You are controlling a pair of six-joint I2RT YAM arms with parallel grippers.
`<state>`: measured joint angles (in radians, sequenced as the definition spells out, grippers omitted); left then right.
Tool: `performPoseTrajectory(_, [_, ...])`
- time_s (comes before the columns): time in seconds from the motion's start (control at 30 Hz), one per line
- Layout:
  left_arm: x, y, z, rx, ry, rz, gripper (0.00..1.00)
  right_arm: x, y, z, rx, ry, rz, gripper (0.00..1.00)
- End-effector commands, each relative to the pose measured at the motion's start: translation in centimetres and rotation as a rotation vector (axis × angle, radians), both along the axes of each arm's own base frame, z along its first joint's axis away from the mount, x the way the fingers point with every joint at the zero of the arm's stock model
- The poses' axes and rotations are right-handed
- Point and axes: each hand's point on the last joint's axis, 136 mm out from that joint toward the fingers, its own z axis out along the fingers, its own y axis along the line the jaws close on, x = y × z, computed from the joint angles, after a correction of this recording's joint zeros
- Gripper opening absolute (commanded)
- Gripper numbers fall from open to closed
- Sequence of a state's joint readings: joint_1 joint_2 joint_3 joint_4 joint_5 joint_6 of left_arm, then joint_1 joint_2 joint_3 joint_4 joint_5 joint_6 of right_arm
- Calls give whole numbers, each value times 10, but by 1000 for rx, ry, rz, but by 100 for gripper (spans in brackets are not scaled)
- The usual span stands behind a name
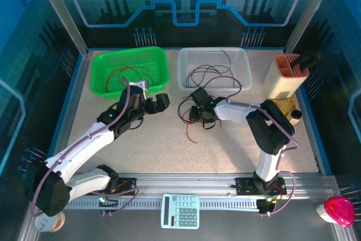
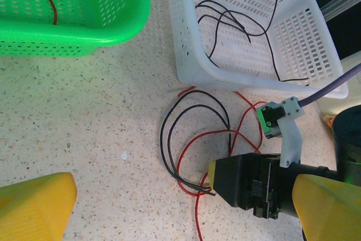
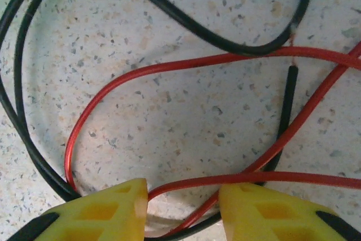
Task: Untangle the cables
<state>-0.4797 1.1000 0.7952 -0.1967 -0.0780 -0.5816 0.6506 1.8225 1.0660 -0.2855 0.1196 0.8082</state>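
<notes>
A tangle of thin red and black cables [image 1: 189,118] lies on the speckled table just in front of the white basket [image 1: 186,55]. My right gripper [image 1: 198,111] is down on that tangle. In the right wrist view its yellow fingertips [image 3: 183,204] stand apart, with a red cable [image 3: 169,66] and a black cable [image 3: 225,38] running through the gap. More black cables [image 2: 237,21] lie in the white basket, and red ones [image 1: 132,73] in the green basket [image 1: 101,60]. My left gripper [image 1: 155,103] hovers left of the tangle, wide open [image 2: 180,213] and holding nothing.
A tan holder [image 1: 286,74] stands at the back right. A calculator [image 1: 180,211] and a pink object [image 1: 338,210] sit on the near rail. The right arm's black gripper body [image 2: 248,187] lies close beside the left gripper.
</notes>
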Motion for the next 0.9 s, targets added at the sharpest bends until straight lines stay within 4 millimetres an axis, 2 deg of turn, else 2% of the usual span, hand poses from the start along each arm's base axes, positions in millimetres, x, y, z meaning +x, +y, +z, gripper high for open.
performPoseTrajectory(0.0, [0, -1, 10, -37, -24, -4, 99, 2, 0, -9, 16, 42, -22, 30])
performPoseTrajectory(0.07, [-1, -1, 12, -40, -27, -6, 99, 0, 1, -3, 31, 25, -14, 20])
performPoseTrajectory(0.17, [-2, -3, 15, -48, -33, -16, 99, -2, 0, 19, 62, -18, 5, 0])
performPoseTrajectory(0.37, [-4, -10, 19, -60, -49, -68, 99, -11, -3, 87, 137, -154, 42, 0])
performPoseTrajectory(0.47, [-7, -24, 19, -91, -46, -139, 99, -16, -7, 119, 168, -227, 50, 0])
performPoseTrajectory(0.53, [-10, -35, 13, -104, -19, -197, 97, -18, -10, 131, 173, -246, 56, 0])
performPoseTrajectory(0.6, [-16, -44, -1, -87, 46, -239, 92, -23, -15, 135, 151, -254, 68, 0])
performPoseTrajectory(0.63, [-20, -49, -7, -67, 72, -264, 89, -25, -20, 135, 134, -253, 64, 4])
performPoseTrajectory(0.7, [-30, -58, -27, 40, 151, -294, 85, -30, -31, 130, 88, -249, 61, 32])
performPoseTrajectory(0.77, [-38, -63, -47, 150, 221, -299, 85, -37, -44, 124, 51, -242, 47, 50])
performPoseTrajectory(0.87, [-39, -68, -67, 278, 249, -284, 83, -48, -65, 114, 36, -232, 7, 57])
